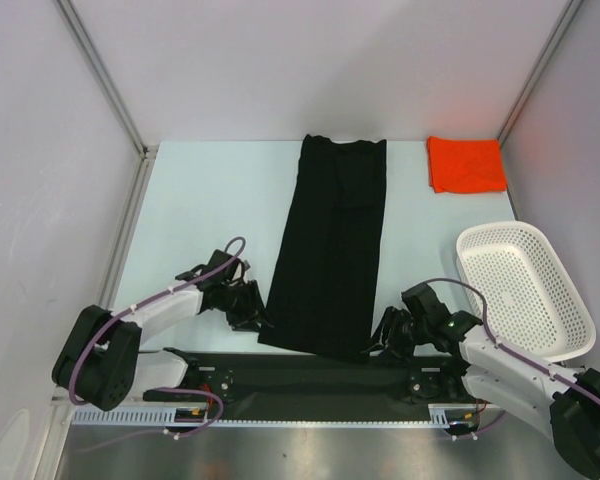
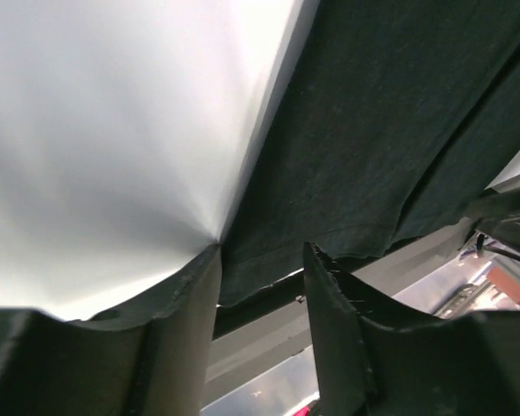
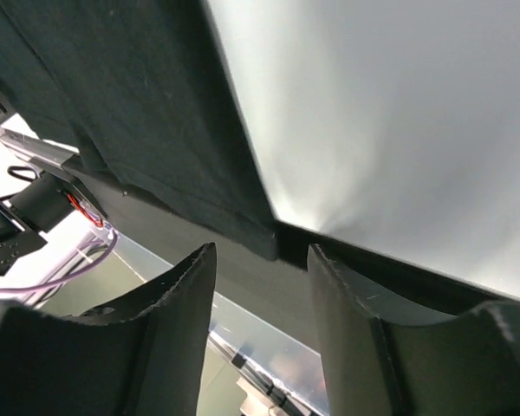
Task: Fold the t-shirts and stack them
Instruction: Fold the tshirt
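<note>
My left gripper (image 1: 250, 312) and right gripper (image 1: 378, 337) sit at the black shirt's (image 1: 330, 250) near hem corners, jaws parted, nothing pinched yet. It's limp, light cloth, so I'd grab both corners together. It lies mid-table as a long strip running straight away from me; the orange shirt (image 1: 465, 164) lies folded far right
</note>
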`<action>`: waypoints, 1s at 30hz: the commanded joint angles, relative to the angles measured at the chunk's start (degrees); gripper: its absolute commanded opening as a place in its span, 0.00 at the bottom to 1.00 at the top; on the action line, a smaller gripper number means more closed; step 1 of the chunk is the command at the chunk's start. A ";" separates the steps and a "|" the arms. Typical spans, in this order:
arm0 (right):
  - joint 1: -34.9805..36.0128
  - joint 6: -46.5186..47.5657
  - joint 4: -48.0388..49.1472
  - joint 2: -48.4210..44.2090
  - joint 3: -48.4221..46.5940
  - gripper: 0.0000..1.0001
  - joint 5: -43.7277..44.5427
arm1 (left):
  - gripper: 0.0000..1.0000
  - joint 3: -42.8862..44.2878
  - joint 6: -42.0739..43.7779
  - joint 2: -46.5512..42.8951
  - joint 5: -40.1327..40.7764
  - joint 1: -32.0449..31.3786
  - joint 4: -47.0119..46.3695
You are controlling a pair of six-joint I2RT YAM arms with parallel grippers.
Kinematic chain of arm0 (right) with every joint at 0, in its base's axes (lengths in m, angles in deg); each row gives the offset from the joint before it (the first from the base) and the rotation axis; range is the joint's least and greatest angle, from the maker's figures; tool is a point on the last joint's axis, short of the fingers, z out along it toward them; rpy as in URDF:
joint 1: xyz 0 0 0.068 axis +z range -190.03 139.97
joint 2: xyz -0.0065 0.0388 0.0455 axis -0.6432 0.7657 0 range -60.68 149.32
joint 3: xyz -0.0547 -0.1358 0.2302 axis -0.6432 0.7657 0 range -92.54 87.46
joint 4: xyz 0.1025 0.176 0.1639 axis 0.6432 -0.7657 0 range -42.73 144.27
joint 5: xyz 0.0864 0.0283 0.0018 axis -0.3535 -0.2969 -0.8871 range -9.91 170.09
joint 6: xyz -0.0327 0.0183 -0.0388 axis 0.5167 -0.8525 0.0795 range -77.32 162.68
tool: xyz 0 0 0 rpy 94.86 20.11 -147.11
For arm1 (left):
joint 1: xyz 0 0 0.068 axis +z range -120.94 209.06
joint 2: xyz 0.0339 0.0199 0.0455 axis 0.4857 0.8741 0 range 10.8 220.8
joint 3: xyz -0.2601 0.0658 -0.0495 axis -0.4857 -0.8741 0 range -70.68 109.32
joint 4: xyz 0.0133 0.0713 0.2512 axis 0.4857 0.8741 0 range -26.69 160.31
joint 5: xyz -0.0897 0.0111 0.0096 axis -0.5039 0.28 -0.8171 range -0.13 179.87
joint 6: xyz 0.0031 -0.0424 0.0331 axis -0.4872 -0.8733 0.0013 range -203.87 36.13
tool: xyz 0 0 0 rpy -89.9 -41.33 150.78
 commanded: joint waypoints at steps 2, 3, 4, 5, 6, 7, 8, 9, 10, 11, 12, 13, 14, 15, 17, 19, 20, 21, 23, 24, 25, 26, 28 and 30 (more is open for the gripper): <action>0.27 -2.68 7.19 1.24 1.98 0.51 0.61 | 0.44 -1.93 -0.01 2.74 4.36 -1.13 -0.73; 0.27 -3.04 8.17 1.51 2.68 0.50 0.43 | 0.43 -1.84 -0.27 2.48 4.71 -1.22 -0.56; 0.27 -3.21 9.22 1.86 3.03 0.49 0.34 | 0.43 -1.93 -0.36 2.21 5.06 -1.22 -0.38; 0.27 -3.39 10.71 2.74 3.21 0.49 0.16 | 0.42 -1.84 -0.45 2.04 5.33 -1.22 0.14; 0.27 -3.39 11.16 3.18 3.30 0.49 0.25 | 0.41 -1.76 -0.53 1.86 5.77 -1.22 0.32; 0.27 -3.30 11.78 3.62 3.30 0.48 0.25 | 0.41 -1.67 -0.53 1.95 5.77 -1.22 0.32; 0.27 -2.96 12.04 4.58 3.30 0.48 0.25 | 0.40 -1.67 -0.62 2.04 5.60 -1.22 0.59; 0.27 -2.87 12.31 5.11 3.21 0.48 0.25 | 0.40 -1.67 -0.71 2.30 5.60 -1.22 0.67; 0.18 -2.86 13.09 5.47 3.21 0.47 0.16 | 0.38 -1.75 -0.71 2.56 5.33 -1.22 0.59; 0.35 -2.69 13.54 6.25 3.12 0.44 -0.18 | 0.36 -1.75 -0.80 2.82 5.33 -1.22 0.76; 0.36 -2.69 13.80 6.61 3.12 0.43 -0.19 | 0.35 -1.67 -0.80 2.91 5.33 -1.22 0.85; 0.36 -2.69 14.24 6.79 3.04 0.42 -0.28 | 0.34 -1.67 -0.80 2.92 5.59 -1.22 1.03; 0.36 -2.78 14.24 6.88 2.95 0.41 -0.28 | 0.32 -1.49 -0.80 2.92 5.60 -1.22 1.38; 0.36 -2.69 14.24 6.88 2.95 0.36 -0.19 | 0.31 -1.49 -0.80 2.83 5.68 -1.22 1.47; 0.36 -2.78 13.72 6.53 2.95 0.31 0.07 | 0.26 -1.49 -0.80 2.48 5.77 -1.22 1.56; 0.36 -2.95 12.84 5.48 3.12 0.22 0.34 | 0.21 -1.49 -0.80 2.56 5.68 -1.22 1.55; 0.36 -2.95 12.40 5.03 3.21 0.17 0.51 | 0.13 -1.49 -0.71 2.48 5.60 -1.13 1.55; 0.36 -2.95 11.88 4.42 3.21 0.11 0.60 | 0.10 -1.40 -0.62 2.56 5.33 -1.22 1.47; 0.36 -2.78 9.16 2.49 2.86 0.03 1.74 | 0.00 -1.32 -0.36 2.56 4.55 -1.57 1.38; 0.44 -2.86 8.10 1.61 2.60 0.01 2.09 | 0.00 -1.23 -0.18 2.39 4.28 -1.74 1.47; 0.44 -2.95 6.26 0.73 2.42 0.00 2.36 | 0.00 -0.97 -0.18 2.39 4.19 -2.09 1.55; 0.53 -3.21 5.29 -1.45 2.25 0.00 2.88 | 0.00 -0.96 -0.18 2.30 3.93 -2.88 1.90; 0.36 -3.22 1.96 -3.57 1.89 0.00 3.76 | 0.01 -1.14 -0.88 1.25 3.40 -3.85 1.99; 0.36 -3.39 0.45 -6.12 2.16 0.00 3.94 | 0.06 -1.31 -1.76 0.46 2.53 -5.26 1.73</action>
